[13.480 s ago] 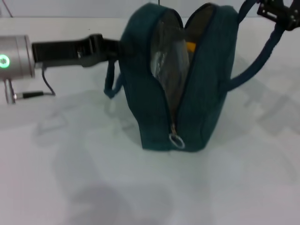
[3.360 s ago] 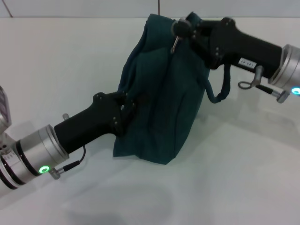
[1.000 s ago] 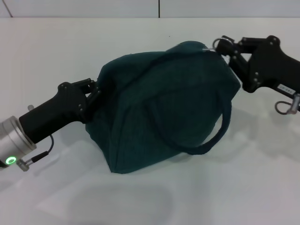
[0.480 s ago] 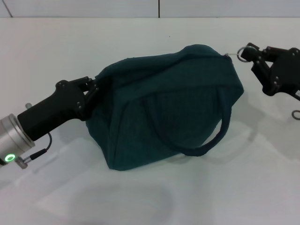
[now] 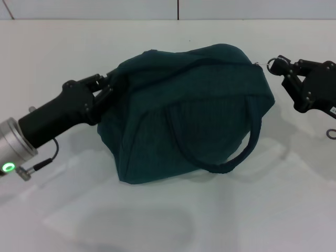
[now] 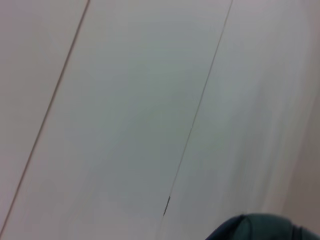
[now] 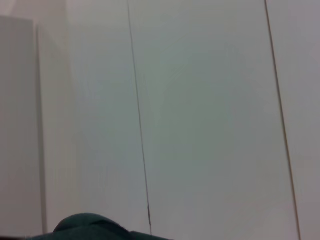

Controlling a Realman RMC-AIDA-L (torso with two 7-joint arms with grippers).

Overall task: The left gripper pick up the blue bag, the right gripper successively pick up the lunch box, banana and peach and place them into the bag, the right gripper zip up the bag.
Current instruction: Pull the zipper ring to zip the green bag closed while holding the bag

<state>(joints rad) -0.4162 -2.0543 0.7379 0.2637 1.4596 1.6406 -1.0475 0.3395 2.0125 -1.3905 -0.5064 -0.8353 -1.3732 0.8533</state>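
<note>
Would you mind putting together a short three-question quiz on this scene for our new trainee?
1. True or false: the blue bag lies on its side on the white table with its zipper open.
2. What is the right gripper holding? A) a loop handle B) the silver ring pull C) nothing
3. Fill in: the left gripper grips the bag at the end ____ the ring pull.

Key
1. False: it sits upright, and no opening shows and none of the contents can be seen.
2. B: its fingertips close on the ring at the bag's right end.
3. Opposite: it holds the fabric at the left end.
</note>
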